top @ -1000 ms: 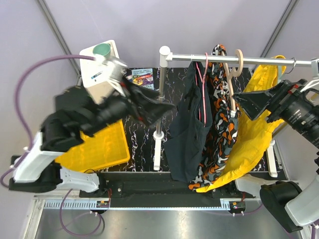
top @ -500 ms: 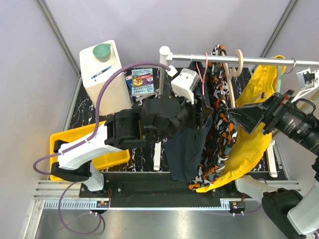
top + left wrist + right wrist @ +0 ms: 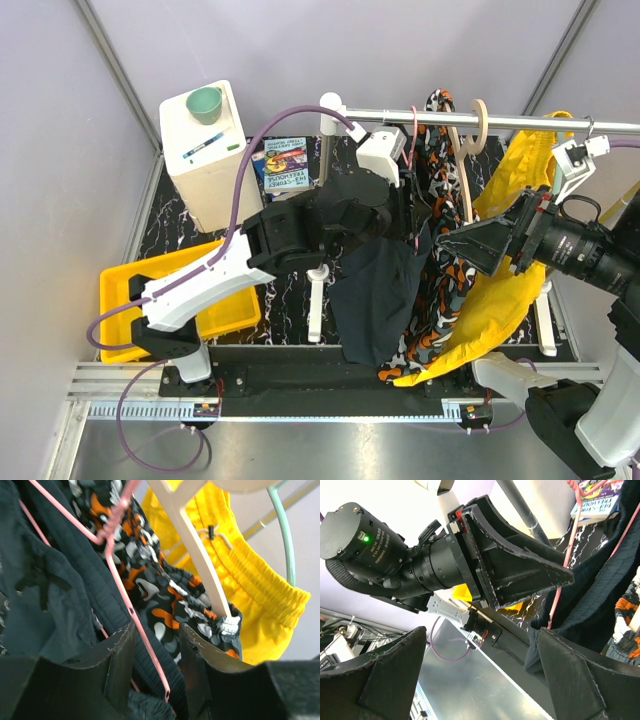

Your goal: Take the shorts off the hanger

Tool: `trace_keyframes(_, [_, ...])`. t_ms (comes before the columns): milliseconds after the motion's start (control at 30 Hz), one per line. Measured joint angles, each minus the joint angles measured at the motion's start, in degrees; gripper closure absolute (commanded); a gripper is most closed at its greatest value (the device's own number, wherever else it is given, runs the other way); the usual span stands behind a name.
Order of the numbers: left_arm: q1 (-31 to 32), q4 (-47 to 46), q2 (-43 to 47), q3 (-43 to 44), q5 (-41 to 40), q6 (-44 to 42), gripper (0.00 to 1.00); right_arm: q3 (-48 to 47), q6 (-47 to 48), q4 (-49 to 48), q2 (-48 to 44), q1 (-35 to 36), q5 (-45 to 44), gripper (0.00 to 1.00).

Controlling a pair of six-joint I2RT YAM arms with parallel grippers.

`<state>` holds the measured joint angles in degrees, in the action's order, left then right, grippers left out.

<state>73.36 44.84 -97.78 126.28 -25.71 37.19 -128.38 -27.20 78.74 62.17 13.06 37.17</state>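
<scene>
Yellow plastic tray (image 3: 228,308) left of left hand (image 3: 156,632), contents unclear. Left hand narrow, straddling pink wire hanger (image 3: 126,592) on dark shorts (image 3: 60,580), lower than before. Right hand (image 3: 480,635) wide, unloaded.

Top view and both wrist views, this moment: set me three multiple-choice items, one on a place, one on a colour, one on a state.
1. Where does the green cup stand?
A) in the yellow bin
B) on the white box
C) on the book

2. What colour is the hanger wire that the left gripper straddles?
A) pink
B) blue
C) black

3. How is the right gripper?
A) shut on the yellow shorts
B) shut on the rail
C) open, holding nothing

Answers:
1 B: the top view shows the cup sitting on top of the box at the far left.
2 A: the left wrist view shows a pink wire running down between the two fingers.
3 C: the right wrist view shows its fingers wide apart, gripping nothing.
</scene>
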Motion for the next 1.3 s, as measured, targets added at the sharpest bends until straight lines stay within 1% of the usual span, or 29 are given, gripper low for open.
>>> trace_keyframes(33, [-0.11,0.15,-0.17,0.00,0.48,0.44,0.60,0.35,0.02,0.02,0.02,0.00,0.15,0.00])
trace_keyframes(67, [-0.22,0.22,-0.33,0.00,1.11,0.90,0.65,0.72,0.04,0.00,0.07,0.00,0.35,0.00])
trace_keyframes(200, [-0.70,0.31,-0.57,-0.02,2.40,2.34,0.68,1.60,0.20,0.04,0.31,0.00,0.48,0.00])
trace_keyframes(267, [-0.94,0.31,-0.57,-0.31,2.67,2.82,0.68,1.60,0.31,0.02,0.46,0.00,0.50,0.00])
trace_keyframes(400, [-1.70,0.22,-0.46,-2.03,3.17,3.91,0.62,1.66,0.42,0.02,0.50,0.00,0.85,0.00])
trace_keyframes(467, [-2.08,0.33,-0.46,-2.93,3.63,4.48,0.63,1.70,0.44,0.00,0.48,0.00,1.09,0.00])
trace_keyframes(500, [-2.27,0.48,-0.48,-3.13,3.89,4.72,0.68,1.81,0.42,0.00,0.50,0.00,1.11,0.00])
trace_keyframes(600, [-2.93,0.48,-0.48,-3.13,4.74,5.20,0.80,2.45,0.46,-0.02,0.46,0.00,1.36,0.00])
trace_keyframes(633, [-3.19,0.39,-0.48,-3.13,5.16,5.27,0.89,2.75,0.48,-0.02,0.46,0.00,1.40,0.00])
trace_keyframes(700, [-3.54,0.33,-0.48,-3.13,5.88,5.51,0.98,3.67,0.48,0.00,0.28,0.00,1.49,0.00])
trace_keyframes(733, [-3.61,0.61,-0.48,-3.13,6.16,5.57,1.00,4.33,0.48,-0.07,0.13,0.00,1.55,0.00])
trace_keyframes(967, [-3.98,0.59,0.59,-4.39,8.85,3.65,1.00,8.81,-0.35,-0.50,-1.81,0.00,2.03,0.00])
trace_keyframes(1100, [-3.98,0.61,3.28,-6.64,9.51,1.81,1.00,9.90,-0.98,-1.68,-2.12,0.00,3.10,0.00])
trace_keyframes(1300, [-3.98,0.81,7.76,-7.23,10.40,-2.01,1.00,10.29,-1.16,-2.75,-1.62,0.00,4.00,0.00])
